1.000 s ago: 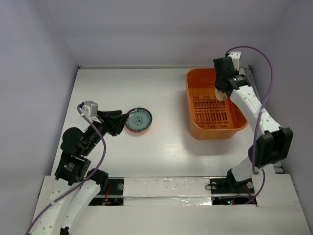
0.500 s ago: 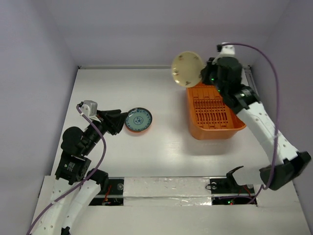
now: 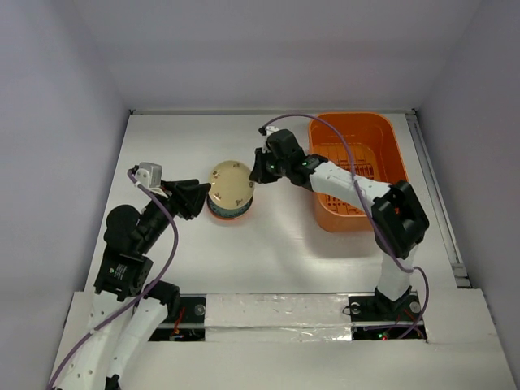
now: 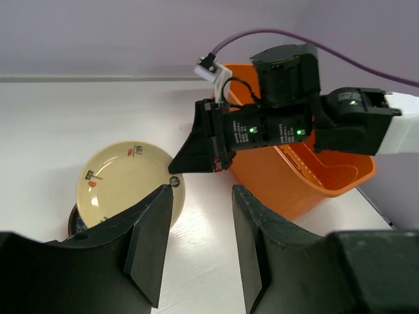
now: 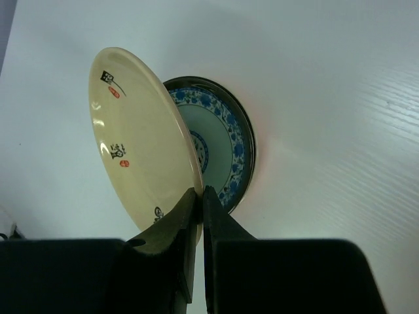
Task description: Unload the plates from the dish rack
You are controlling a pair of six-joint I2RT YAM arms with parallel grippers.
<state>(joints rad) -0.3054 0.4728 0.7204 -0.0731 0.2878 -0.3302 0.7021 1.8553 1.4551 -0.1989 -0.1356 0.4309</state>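
Cream glossy round plate (image 5: 134, 131), rim in clenched right jaws, aslant over blue-patterned plate (image 5: 227, 140); left jaws apart.

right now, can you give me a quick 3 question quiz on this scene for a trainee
1. Is the left gripper open or shut?
2. True or false: the cream plate is tilted over the blue-patterned plate.
3. What pinches the cream plate's rim? A) the left gripper B) the right gripper C) nothing

Key: 1 open, and empty. 2 true. 3 B.
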